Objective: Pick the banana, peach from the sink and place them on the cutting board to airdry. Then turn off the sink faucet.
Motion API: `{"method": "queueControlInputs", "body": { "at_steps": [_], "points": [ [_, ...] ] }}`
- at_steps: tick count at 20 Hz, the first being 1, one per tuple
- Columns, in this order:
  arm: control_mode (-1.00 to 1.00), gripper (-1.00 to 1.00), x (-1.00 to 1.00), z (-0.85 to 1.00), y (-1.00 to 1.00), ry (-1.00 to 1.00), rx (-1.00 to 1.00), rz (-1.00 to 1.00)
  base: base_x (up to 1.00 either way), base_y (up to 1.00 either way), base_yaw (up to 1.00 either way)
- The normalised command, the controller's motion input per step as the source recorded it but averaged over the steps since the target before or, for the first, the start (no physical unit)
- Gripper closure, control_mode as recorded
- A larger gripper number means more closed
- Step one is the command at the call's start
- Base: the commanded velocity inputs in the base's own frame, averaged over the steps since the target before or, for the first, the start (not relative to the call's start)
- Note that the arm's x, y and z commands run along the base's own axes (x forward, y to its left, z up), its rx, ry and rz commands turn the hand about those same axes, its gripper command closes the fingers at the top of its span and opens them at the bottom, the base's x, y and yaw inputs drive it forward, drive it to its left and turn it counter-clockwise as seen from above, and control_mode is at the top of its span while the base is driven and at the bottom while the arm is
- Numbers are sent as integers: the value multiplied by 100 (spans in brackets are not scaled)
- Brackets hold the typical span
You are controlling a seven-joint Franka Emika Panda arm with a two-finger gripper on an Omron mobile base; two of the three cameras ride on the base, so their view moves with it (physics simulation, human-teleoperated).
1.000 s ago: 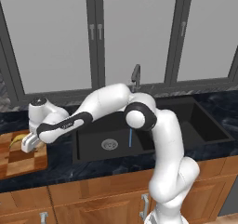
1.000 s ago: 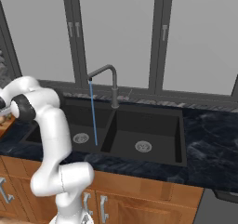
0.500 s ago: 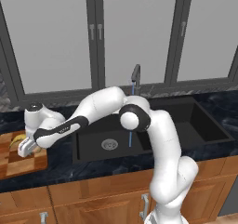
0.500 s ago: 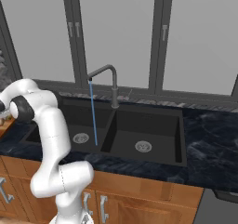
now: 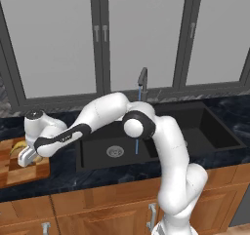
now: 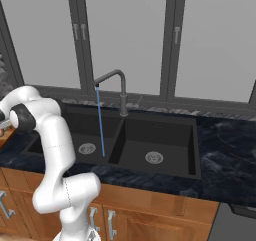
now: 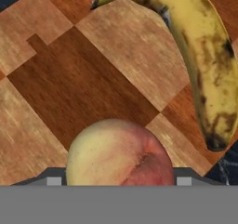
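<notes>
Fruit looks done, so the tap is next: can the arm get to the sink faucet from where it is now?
Probably yes. The sink faucet stands clear at the back of the sink, water running, nothing around it. The tool is over the cutting board, so it needs a wide swing.

**Hidden and cut off**

Lower part of the peach point(image 7: 120, 154) cut off at the bottom of the hand view — underside not seen. Bend of the banana point(image 7: 197, 60) run off the top edge there. Cutting board point(image 7: 79, 86) cropped in the hand view; in the left base view cut by the left edge, partly covered by the hand. Gripper point(image 5: 27, 157) too small in the left base view to tell how the jaws stood. Part of the sink point(image 5: 195, 127) screened by the arm — left basin's corner hidden in the right base view too.
</notes>
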Motion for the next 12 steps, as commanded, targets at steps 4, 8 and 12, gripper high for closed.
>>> {"method": "queueControlInputs", "body": {
  "at_steps": [4, 8, 12],
  "points": [
    [-100, 100, 1, -7, 1, -1, 0, 0, 0, 0, 0],
    [-100, -100, 0, -7, 0, 0, 0, 0, 0, 0, 0],
    [-100, -100, 0, 0, 0, -1, 0, 0, 0, 0, 0]
  ]
}}
